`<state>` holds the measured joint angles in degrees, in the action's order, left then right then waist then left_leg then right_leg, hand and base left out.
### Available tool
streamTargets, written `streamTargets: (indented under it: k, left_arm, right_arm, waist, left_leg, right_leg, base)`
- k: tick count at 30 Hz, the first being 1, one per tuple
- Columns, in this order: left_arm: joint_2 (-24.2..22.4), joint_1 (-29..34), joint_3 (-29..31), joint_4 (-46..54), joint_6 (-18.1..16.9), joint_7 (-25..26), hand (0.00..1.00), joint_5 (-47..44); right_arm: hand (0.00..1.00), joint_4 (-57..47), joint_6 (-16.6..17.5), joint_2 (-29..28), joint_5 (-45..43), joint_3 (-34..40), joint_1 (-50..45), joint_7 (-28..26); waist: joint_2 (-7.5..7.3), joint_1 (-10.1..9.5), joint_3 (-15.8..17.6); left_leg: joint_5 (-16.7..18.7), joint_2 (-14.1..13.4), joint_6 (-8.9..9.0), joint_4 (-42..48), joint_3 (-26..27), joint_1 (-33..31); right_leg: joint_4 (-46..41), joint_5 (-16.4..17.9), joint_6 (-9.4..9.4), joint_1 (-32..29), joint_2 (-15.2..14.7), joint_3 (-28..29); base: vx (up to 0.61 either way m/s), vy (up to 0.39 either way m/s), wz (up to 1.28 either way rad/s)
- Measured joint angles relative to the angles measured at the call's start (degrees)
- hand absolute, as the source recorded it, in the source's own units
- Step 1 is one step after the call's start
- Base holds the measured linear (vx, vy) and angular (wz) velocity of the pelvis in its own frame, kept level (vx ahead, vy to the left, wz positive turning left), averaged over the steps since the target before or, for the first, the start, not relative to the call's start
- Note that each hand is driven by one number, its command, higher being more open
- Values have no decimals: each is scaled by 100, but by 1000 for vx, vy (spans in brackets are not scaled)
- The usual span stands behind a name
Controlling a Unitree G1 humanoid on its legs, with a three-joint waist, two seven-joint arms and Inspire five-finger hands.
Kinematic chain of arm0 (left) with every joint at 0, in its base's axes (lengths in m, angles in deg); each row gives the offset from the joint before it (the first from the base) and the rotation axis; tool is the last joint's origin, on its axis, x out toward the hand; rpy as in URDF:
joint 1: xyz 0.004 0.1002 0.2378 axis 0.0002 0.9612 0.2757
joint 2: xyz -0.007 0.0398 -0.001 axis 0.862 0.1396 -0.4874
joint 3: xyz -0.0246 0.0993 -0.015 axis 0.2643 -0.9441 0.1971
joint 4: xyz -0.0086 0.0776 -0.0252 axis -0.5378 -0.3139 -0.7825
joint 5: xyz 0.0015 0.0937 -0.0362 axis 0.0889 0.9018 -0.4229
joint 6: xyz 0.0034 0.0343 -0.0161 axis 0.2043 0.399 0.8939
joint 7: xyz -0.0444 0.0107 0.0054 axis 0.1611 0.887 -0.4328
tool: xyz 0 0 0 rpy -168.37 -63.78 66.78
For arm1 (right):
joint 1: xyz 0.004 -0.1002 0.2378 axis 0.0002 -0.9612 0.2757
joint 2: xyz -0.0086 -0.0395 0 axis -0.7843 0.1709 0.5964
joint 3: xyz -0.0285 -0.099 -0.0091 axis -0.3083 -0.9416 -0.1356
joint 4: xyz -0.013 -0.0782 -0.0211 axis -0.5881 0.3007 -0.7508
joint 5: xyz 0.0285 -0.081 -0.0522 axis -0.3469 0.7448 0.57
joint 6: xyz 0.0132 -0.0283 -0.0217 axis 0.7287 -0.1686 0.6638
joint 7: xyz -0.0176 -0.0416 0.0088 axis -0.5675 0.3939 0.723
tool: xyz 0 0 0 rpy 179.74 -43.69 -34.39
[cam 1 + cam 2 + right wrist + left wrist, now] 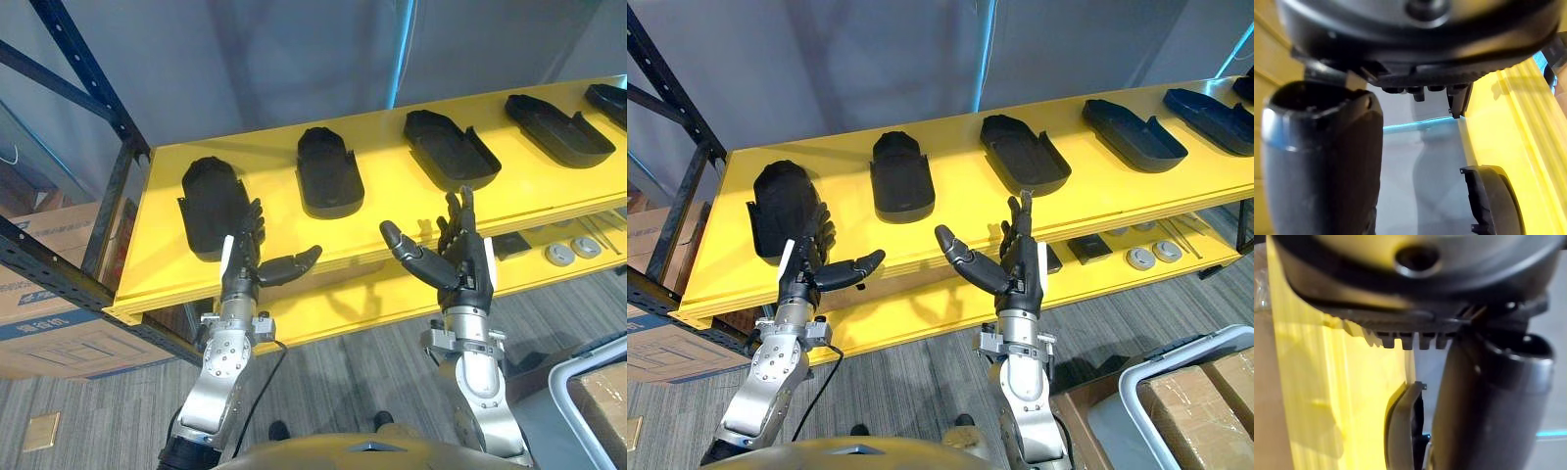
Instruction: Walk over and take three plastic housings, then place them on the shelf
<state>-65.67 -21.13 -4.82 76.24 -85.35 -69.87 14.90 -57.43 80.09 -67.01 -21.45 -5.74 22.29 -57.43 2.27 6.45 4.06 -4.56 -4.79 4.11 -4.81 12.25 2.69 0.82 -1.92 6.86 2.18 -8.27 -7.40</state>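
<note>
Standing at the yellow shelf (392, 201), you had both hands empty. The left hand (241, 262) was raised at the front edge near the shelf's left end, fingers straight and thumb spread wide. The right hand (458, 262) was held up the same way at the front edge nearer the middle, wide open and clear of everything. At least six black plastic housings lay in a row along the shelf top, each apart from the next. The leftmost housing (209, 201) sat just beyond your left fingertips, though whether they touched it could not be told. Then came the second housing (329, 174), the third housing (451, 147), the fourth housing (556, 127), the fifth housing and at least one more towards the right end. By my reading, either the placing was finished or a pick was about to begin; the views did not settle which. If any housings were left to move, you needed a grasp first.
</note>
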Motion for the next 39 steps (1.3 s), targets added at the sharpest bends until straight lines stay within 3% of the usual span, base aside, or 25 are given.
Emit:
streamTargets:
  k: [6,15,18,20,23,30,34,39]
  left_arm:
    - [-13,-4,155,-50,24,341,100,4]
    - [-25,-18,237,-128,90,278,100,-4]
    - [-27,-18,243,-128,-185,106,100,-27]
    - [-60,-19,241,-105,-675,-76,100,-52]
    - [-118,-22,230,94,-1128,-215,100,-92]
    - [-109,-27,234,1604,-2171,-244,100,-297]
    - [-109,-19,326,1903,-2195,-162,100,-319]
    - [-138,293,482,1912,-1927,-1,100,-557]
  right_arm:
    - [100,1,0,-22,0,-1,0,-2]
    - [100,2,0,-58,-1,-1,0,-5]
    - [100,3,0,-59,-2,0,1,-11]
    - [100,3,0,-62,-2,-1,0,-27]
    - [100,3,0,-67,-2,-4,1,-50]
    - [100,1,-1,-110,-2,-23,-1,-153]
    - [100,-4,-2,-110,-2,-52,-1,-243]
    - [100,-40,-13,-110,-5,-237,-2,-273]
  waist:
    - [0,0,0]
    - [-1,-2,-1]
    - [-1,-1,0]
    - [-1,-2,0]
    - [-1,-2,0]
    - [3,-13,-2]
    - [6,-24,-3]
    - [11,-34,1]
  left_leg:
    - [0,0,0,0,-3,6]
    - [0,0,0,-1,-5,12]
    - [0,1,0,0,-4,11]
    - [0,1,1,0,-4,11]
    - [0,1,1,1,-5,11]
    - [5,0,6,1,-30,10]
    - [5,3,6,0,-85,0]
    - [7,4,8,0,-158,-29]
  right_leg:
    - [0,0,0,6,0,-1]
    - [-4,2,-3,12,0,-1]
    - [-3,2,-3,10,0,0]
    - [-3,2,-3,10,0,0]
    - [-4,3,-3,10,0,0]
    - [2,6,-6,20,0,-13]
    - [19,9,-7,45,-1,-54]
    - [31,16,-13,69,-1,-144]
  base:
    - [0,0,0]
    - [0,0,0]
    - [0,0,0]
    - [0,0,0]
    - [0,0,0]
    - [0,0,0]
    - [0,0,6]
    - [-1,-2,8]
